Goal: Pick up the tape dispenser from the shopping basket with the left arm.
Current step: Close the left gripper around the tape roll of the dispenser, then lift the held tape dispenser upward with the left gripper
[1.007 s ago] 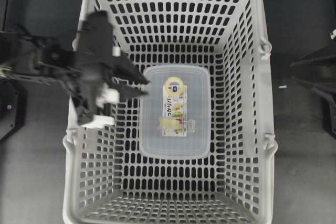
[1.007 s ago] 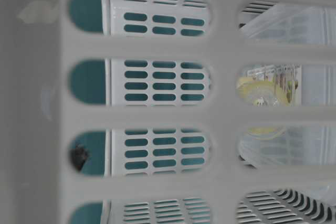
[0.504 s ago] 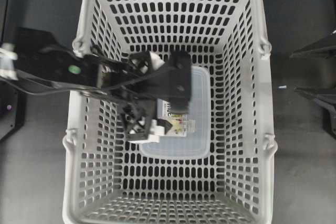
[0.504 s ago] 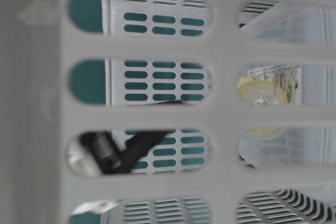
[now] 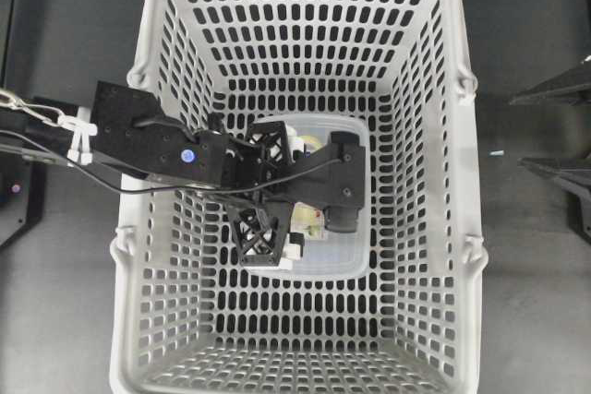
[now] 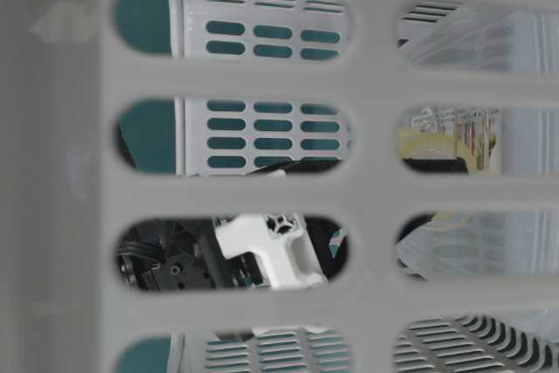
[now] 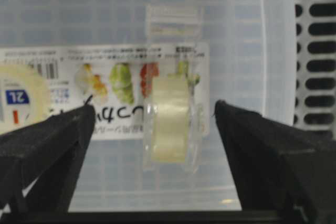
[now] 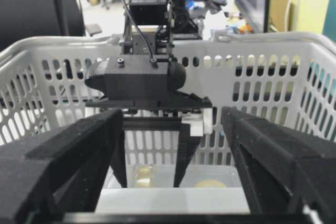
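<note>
The tape dispenser (image 7: 170, 119) is a small clear plastic holder with a pale tape roll. It lies on the lid of a translucent food box (image 7: 105, 19) on the floor of the light-grey shopping basket (image 5: 471, 182). My left gripper (image 7: 152, 109) is open and hangs low over the box, one finger on each side of the dispenser and not touching it. In the overhead view the left gripper (image 5: 277, 193) hides most of the dispenser. The right wrist view shows the left gripper's fingers (image 8: 181, 156) beside the dispenser (image 8: 143, 176). My right gripper (image 8: 172, 116) is open and empty.
The food box (image 5: 355, 246) has a paper label with a yellow circle (image 7: 16, 98). The slotted basket walls (image 8: 252, 87) stand high all round the left gripper. The right arm (image 5: 563, 173) stays outside the basket at the right edge.
My left arm has moved from the basket's left rim into the basket, come down over the box and now straddles the tape dispenser. The right gripper has opened wider.
</note>
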Available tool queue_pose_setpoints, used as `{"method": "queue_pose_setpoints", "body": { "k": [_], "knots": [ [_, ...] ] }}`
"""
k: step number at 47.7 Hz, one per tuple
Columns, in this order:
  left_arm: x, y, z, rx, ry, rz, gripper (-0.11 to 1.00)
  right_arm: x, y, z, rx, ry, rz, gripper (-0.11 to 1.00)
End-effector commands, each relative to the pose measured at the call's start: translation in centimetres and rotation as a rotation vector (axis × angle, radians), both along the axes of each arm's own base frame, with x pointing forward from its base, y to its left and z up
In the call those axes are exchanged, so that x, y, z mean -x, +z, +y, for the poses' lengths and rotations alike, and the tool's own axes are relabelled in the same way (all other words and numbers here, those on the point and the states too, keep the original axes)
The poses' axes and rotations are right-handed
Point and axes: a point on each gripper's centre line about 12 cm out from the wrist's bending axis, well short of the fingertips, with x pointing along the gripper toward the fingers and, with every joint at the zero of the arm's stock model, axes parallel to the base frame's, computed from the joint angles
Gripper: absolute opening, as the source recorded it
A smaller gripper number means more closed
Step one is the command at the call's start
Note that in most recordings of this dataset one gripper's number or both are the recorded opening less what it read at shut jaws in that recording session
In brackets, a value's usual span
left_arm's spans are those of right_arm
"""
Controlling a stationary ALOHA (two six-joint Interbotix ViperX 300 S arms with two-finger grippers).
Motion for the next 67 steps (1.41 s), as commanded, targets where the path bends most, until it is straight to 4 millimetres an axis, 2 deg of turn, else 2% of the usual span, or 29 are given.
{"method": "queue_pose_setpoints", "body": {
  "k": [1,5,7,14,16,20,30,35,45,67],
  "knots": [
    [-0.2,0.8,-0.1,0.002,0.001,-0.025,0.87,-0.2,0.8,0.1,-0.005,0.003,-0.020,0.74],
    [-0.2,1.1,-0.3,0.001,-0.005,-0.029,0.82,-0.2,0.8,0.1,-0.005,0.003,-0.018,0.74],
    [-0.2,1.2,-0.5,0.000,-0.012,-0.034,0.74,-0.2,0.7,0.1,-0.005,0.003,-0.017,0.74],
    [0.0,3.0,-0.9,0.002,-0.023,-0.063,0.33,-0.2,0.8,0.0,-0.005,0.001,-0.018,0.74],
    [0.0,4.1,-0.9,0.004,-0.023,-0.080,0.27,-0.2,0.8,0.1,-0.005,0.003,-0.020,0.74],
    [0.1,6.6,-0.7,0.006,-0.018,-0.107,0.28,-0.2,0.7,0.1,-0.005,0.003,-0.018,0.74],
    [0.9,14.4,-0.3,0.008,-0.003,-0.157,0.28,-0.1,0.7,0.1,-0.005,0.003,-0.018,0.74],
    [1.3,16.8,-0.1,0.007,0.004,-0.154,0.28,-0.1,0.7,0.1,-0.005,0.003,-0.018,0.74],
    [1.6,19.0,0.0,0.007,0.011,-0.132,0.28,-0.1,0.7,0.1,-0.003,0.003,-0.018,0.74],
    [1.6,18.9,0.4,0.005,0.019,-0.126,0.28,-0.1,0.6,0.1,-0.003,0.003,-0.017,0.74]
  ]
}}
